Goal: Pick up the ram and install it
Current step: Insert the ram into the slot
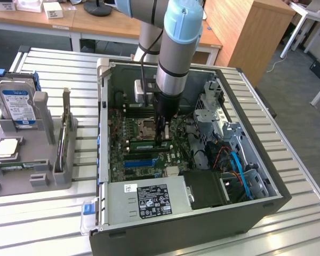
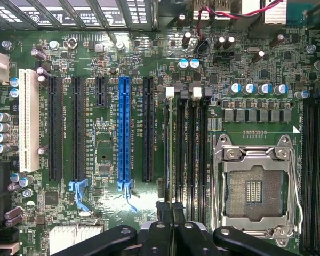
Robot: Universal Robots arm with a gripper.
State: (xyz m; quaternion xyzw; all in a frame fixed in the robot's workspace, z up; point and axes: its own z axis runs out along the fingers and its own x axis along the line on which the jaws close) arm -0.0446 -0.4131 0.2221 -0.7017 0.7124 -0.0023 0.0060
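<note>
My gripper (image 1: 161, 138) reaches straight down into the open computer case (image 1: 104, 133), over the motherboard. In the wrist view its dark fingers (image 2: 173, 216) are shut on the top edge of the ram (image 2: 172, 149). The ram shows edge-on as a thin strip standing in the memory slot nearest the black expansion slots, with a white latch (image 2: 170, 92) at its far end. From the exterior view the ram (image 1: 144, 144) is a low green stick running toward that view's left from the fingertips, just in front of the CPU socket (image 1: 148, 127).
The open CPU socket (image 2: 256, 186) lies beside the memory slots, and a blue expansion slot (image 2: 125, 128) is on the other side. The power supply (image 1: 149, 197) and drive cage (image 1: 213, 114) crowd the case. A grey holder (image 1: 42, 160) on the exterior view's left carries a hard drive (image 1: 16, 104) and a CPU chip (image 1: 5, 149).
</note>
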